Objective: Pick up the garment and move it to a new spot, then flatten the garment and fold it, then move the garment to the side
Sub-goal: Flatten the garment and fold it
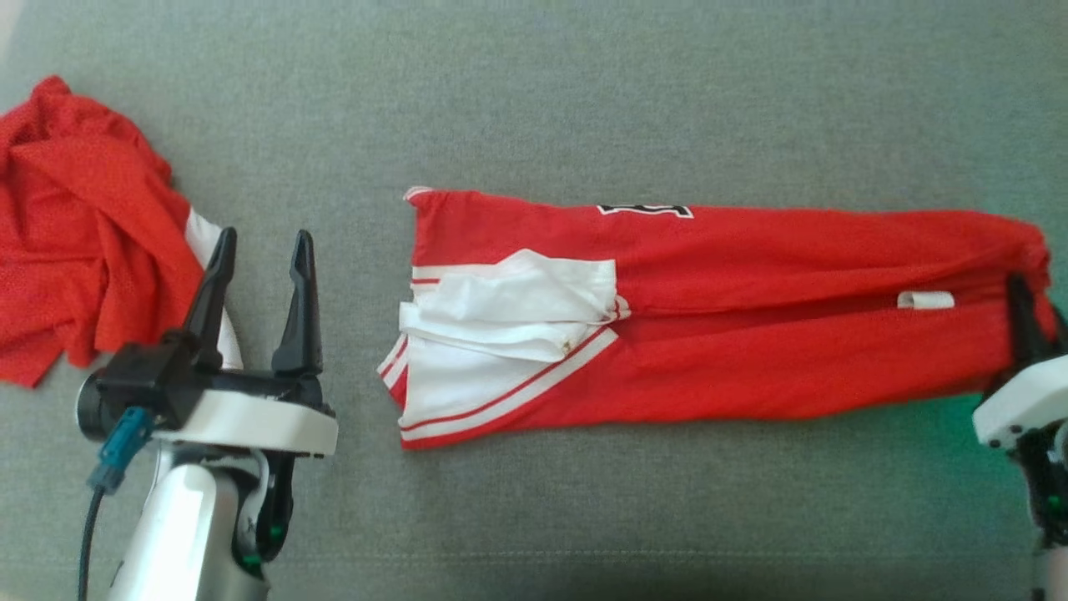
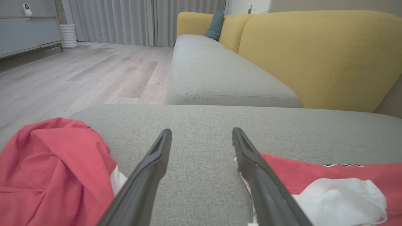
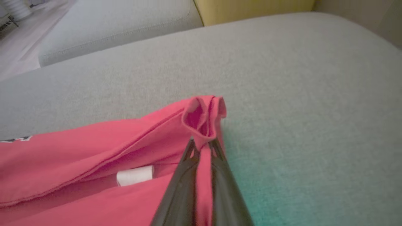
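A red garment point(image 1: 751, 317) with white trim lies folded into a long strip across the grey cushion point(image 1: 584, 100). Its white-trimmed end point(image 1: 501, 334) points toward my left gripper point(image 1: 263, 246), which stands open above the bare cushion a little to the left of it. In the left wrist view the left gripper point(image 2: 202, 135) has nothing between its fingers, and the garment point(image 2: 329, 182) lies to its right. My right gripper point(image 3: 203, 144) is shut on the garment's point(image 3: 94, 163) red right end, pinching a bunched fold point(image 3: 204, 116). In the head view the right gripper point(image 1: 1020, 288) sits at that end.
A second red garment point(image 1: 75, 225) lies crumpled at the cushion's left side, also seen as a red heap point(image 2: 53, 169) left of the left fingers. A yellow sofa back point(image 2: 314, 56) rises behind, with wooden floor point(image 2: 78, 75) beyond the cushion's left edge.
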